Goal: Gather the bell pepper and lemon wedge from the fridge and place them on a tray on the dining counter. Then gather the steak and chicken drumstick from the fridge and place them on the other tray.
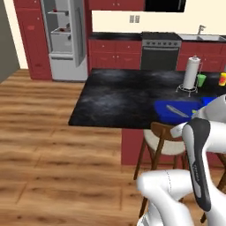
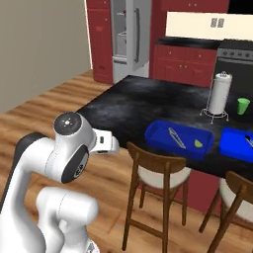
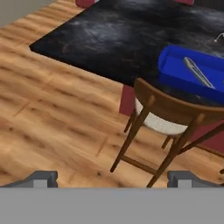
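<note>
The gripper (image 3: 112,178) is seen with its jaws spread wide and nothing held between them, directed down at the wooden floor beside a chair (image 3: 168,118). A small yellow-green piece, judged to be the lemon wedge (image 2: 198,144), is lying in the nearer blue tray (image 2: 160,141) on the dining counter (image 2: 133,106), beside a long grey object that cannot be identified. The second tray (image 2: 232,143) is set just beside it. The fridge (image 1: 66,39) is standing open, well apart across the room. The bell pepper, steak and drumstick cannot be made out. A risk is judged: the chair could be struck if the base is driven off with the arm held low.
</note>
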